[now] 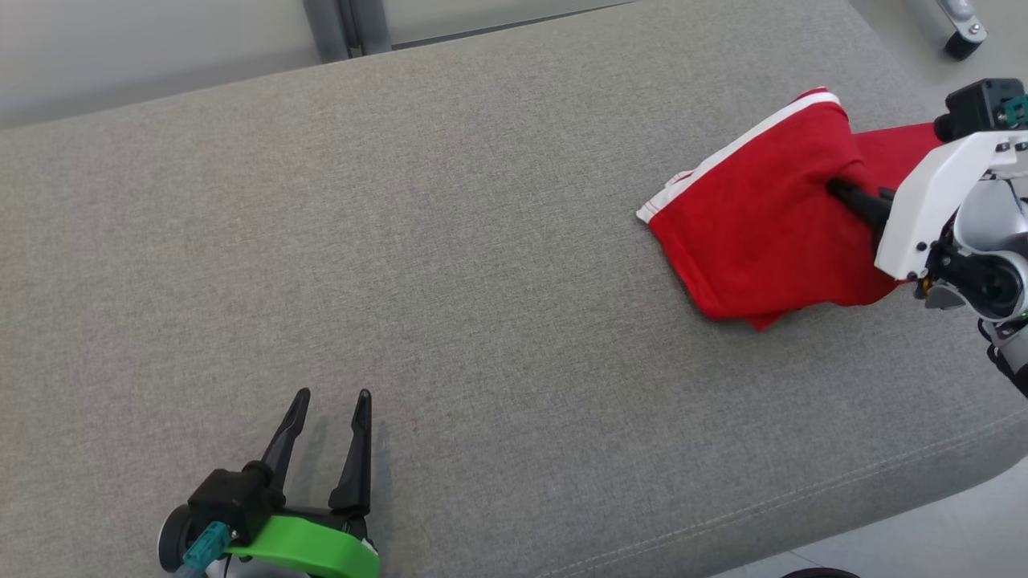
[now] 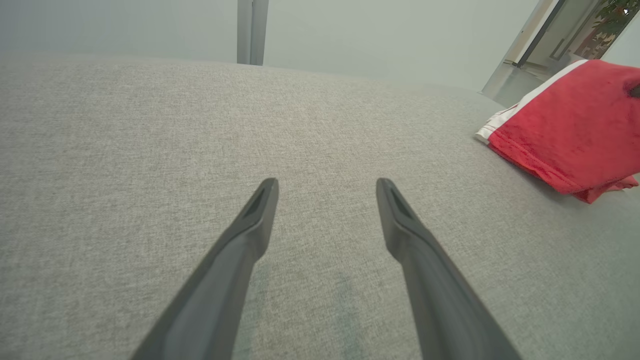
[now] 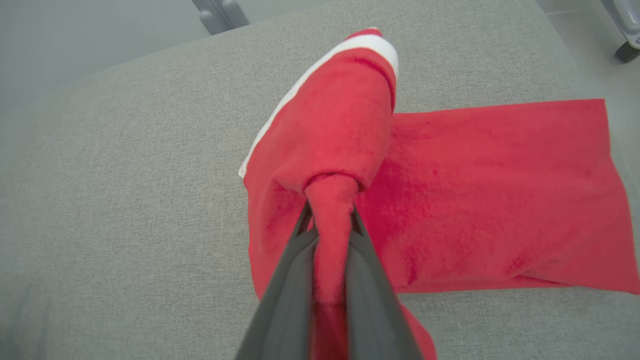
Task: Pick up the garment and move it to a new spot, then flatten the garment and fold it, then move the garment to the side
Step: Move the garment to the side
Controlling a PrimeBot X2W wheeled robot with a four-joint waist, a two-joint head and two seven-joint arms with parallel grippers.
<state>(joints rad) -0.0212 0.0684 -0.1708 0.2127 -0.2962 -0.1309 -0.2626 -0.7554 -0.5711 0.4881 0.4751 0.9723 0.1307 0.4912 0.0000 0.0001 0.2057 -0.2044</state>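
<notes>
one red garment [image 1: 755,233] lies on one grey padded bench [image 1: 482,241], towards the bench's right end in the head view. one white stripe [image 1: 747,140] runs along its upper left edge. the right wrist view shows the garment [image 3: 475,200] in two parts: a flat red panel spread on the bench [image 3: 125,200], and a bunched fold with the stripe [image 3: 360,46] raised above that panel.

two grippers are in sight. the right gripper [image 1: 837,189] reaches in from the right. its two dark fingers are close together and pinch a narrow roll of the red cloth. in its own wrist view the right gripper [image 3: 330,220] has cloth squeezed between the fingers and running down the gap towards the wrist.

the left gripper [image 1: 332,395] sits at the lower left of the head view, well apart from the garment, over bare bench fabric. its two fingers are spread apart with nothing between them. in the left wrist view the left gripper [image 2: 326,183] points across the bench, with the garment [image 2: 575,125] at the right edge.

one black wheel [image 1: 961,40] stands on the pale floor beyond the bench's far right corner. one grey post [image 1: 345,28] rises behind its far edge.
</notes>
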